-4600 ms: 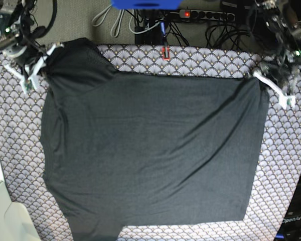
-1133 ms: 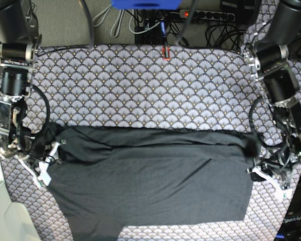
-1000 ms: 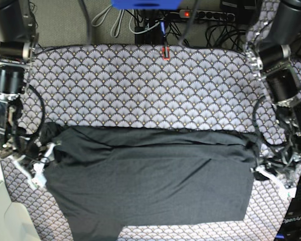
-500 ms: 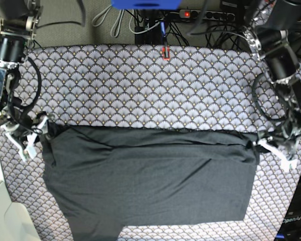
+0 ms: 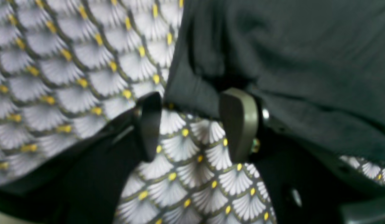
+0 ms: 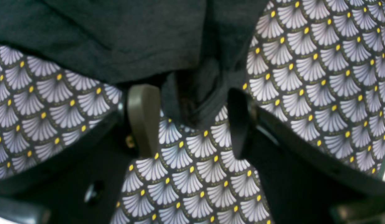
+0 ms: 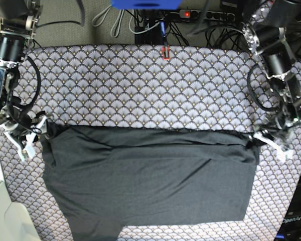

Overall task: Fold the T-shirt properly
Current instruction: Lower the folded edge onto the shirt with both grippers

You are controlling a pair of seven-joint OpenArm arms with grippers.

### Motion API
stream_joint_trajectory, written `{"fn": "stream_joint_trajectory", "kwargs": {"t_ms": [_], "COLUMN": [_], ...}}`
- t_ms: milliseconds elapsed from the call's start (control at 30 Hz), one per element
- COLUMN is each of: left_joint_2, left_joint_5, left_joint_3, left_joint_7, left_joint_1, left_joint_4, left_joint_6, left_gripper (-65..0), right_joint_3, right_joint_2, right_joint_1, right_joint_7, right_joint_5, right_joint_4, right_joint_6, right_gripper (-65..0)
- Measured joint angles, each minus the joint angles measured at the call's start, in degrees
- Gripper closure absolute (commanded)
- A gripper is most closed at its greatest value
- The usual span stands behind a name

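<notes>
The dark charcoal T-shirt [image 7: 150, 175] lies folded once across the near half of the table, its folded edge [image 7: 150, 131] running left to right. My right gripper [image 7: 30, 139] stands open at the shirt's left corner. In the right wrist view its fingers [image 6: 142, 118] straddle a bunched bit of shirt [image 6: 195, 99] without clamping it. My left gripper [image 7: 271, 142] is open at the right corner. In the left wrist view the shirt's edge [image 5: 273, 46] lies at the fingertips [image 5: 239, 124], and its dark corner and patterned cloth show between them.
A grey scallop-patterned cloth [image 7: 140, 85] covers the whole table. Cables and a power strip [image 7: 205, 15] lie beyond the far edge. A pale object [image 7: 5, 216] sits at the near left corner.
Both grippers have come down and toward the near side, at the shirt's folded corners. The right jaws have opened wider. The shirt lies still.
</notes>
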Motion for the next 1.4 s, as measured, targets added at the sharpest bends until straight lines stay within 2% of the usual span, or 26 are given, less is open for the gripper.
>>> {"fn": "stream_joint_trajectory", "kwargs": {"t_ms": [200,933,967,1100,1267,1400], "left_joint_2": [-0.07,-0.81,-0.81,-0.85,-0.5,-0.52], "left_joint_5": [-0.09,-0.09,-0.07,0.31,0.39,-0.07], "left_joint_3": [0.22,-0.15,-0.02,0.17,0.26,4.5], "left_joint_7": [-2.56,-2.47,-3.15,-7.37,-7.13,-7.32], "left_joint_1": [-0.33,-0.57,-0.55,-0.9,-1.07,-1.22], "left_joint_4": [-2.38,-2.93,-2.93,-5.05,-6.67,-6.67], "left_joint_6": [-0.17,-0.15,0.09,6.43,6.45,6.25], "left_gripper": [-32.8,-32.8,-32.8,-32.8,-32.8,-32.8], "right_joint_3": [-0.02,-0.02,-0.02,-0.02,-0.02,-0.02], "right_joint_2": [0.07,0.02,0.02,0.04,0.04,0.07], "right_joint_1": [-0.02,-0.11,-0.11,-0.11,-0.52,-0.92], "right_joint_7": [-0.02,0.0,0.0,0.0,0.2,-0.2], "right_joint_5": [-0.04,-0.02,-0.04,-0.04,0.11,-0.02], "right_joint_4": [0.0,0.0,0.0,0.0,0.02,0.02], "right_joint_6": [0.0,-0.02,0.0,0.0,0.0,-0.02], "right_gripper": [-35.4,-35.4,-35.4,-35.4,-35.4,-35.4]}}
